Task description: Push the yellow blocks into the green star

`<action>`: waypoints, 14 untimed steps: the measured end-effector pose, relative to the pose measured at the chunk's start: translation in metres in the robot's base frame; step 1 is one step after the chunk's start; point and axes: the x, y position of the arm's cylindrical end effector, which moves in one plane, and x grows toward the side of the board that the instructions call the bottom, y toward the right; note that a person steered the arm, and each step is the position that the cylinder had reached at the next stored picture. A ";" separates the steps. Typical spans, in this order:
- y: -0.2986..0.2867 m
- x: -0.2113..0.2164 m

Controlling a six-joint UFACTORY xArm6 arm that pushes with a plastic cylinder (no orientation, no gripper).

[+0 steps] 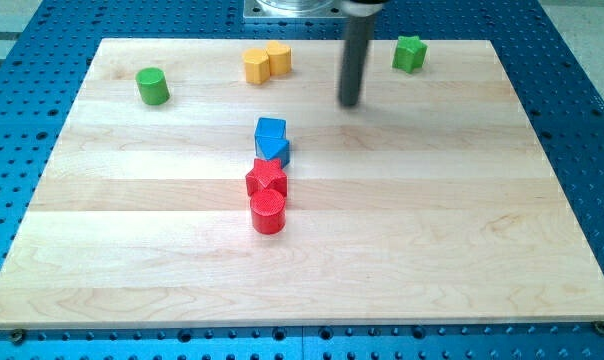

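At surface (102,250) twelve o'clock edge, my tip (350,103) stood between yellow blocks (266,63) and green star (409,53), touching neither; tool a plain rod, gripping nothing. Best circle to blocks' nine o'clock side, push toward three.

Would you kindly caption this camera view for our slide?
My tip hovers between the two touching yellow blocks and the green star.

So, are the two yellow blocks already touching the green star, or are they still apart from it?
Apart. The yellow blocks sit together at the view's top, the green star lies further right, and my tip stands between them.
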 end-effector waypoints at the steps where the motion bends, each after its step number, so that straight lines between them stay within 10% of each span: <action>1: -0.141 0.016; 2: -0.211 -0.016; 5: -0.134 -0.087; 6: -0.041 -0.081; 13: 0.087 -0.097; 14: -0.005 -0.086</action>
